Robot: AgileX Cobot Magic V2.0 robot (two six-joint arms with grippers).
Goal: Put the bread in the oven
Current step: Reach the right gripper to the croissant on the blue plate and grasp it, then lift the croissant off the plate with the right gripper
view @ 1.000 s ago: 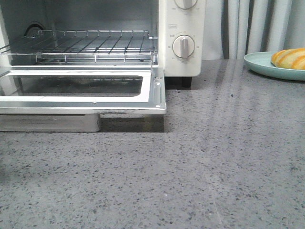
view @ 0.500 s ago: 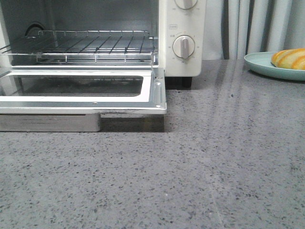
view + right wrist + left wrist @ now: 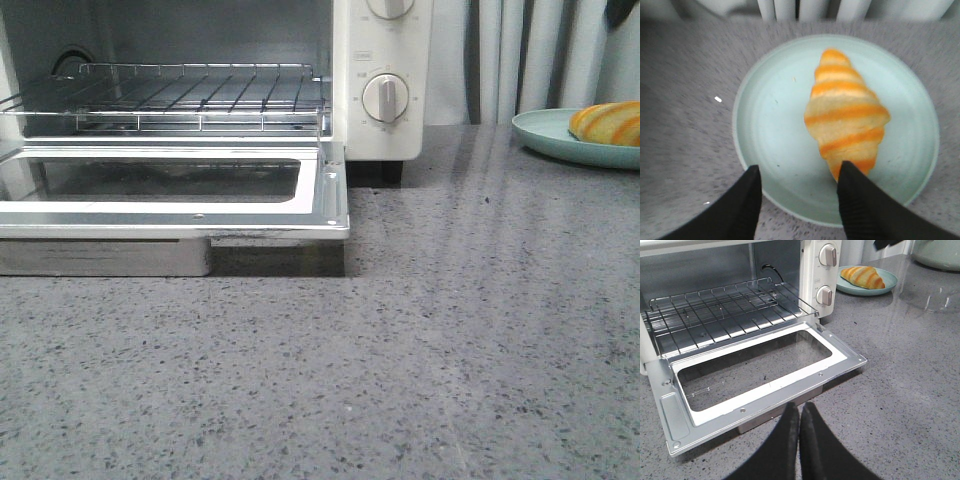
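Note:
The bread [image 3: 845,115], an orange croissant with cream stripes, lies on a pale green plate [image 3: 770,115]. It also shows at the far right of the front view [image 3: 608,122] and in the left wrist view [image 3: 865,277]. My right gripper [image 3: 799,168] is open and empty, hovering over the plate's near rim, with one fingertip [image 3: 847,172] over the bread's tapered end. The white oven [image 3: 380,80] stands at the left with its door [image 3: 200,190] folded down and its wire rack [image 3: 725,310] bare. My left gripper [image 3: 799,409] is shut and empty, just in front of the door's edge.
Grey curtains [image 3: 540,55] hang behind the grey speckled counter [image 3: 450,350]. A pale green pot [image 3: 940,252] stands beyond the plate. A dark part of my right arm [image 3: 622,10] shows at the front view's top right corner.
A dark part of my right arm has come into the top right corner of the front view, above the plate. The oven, plate and bread have not moved.

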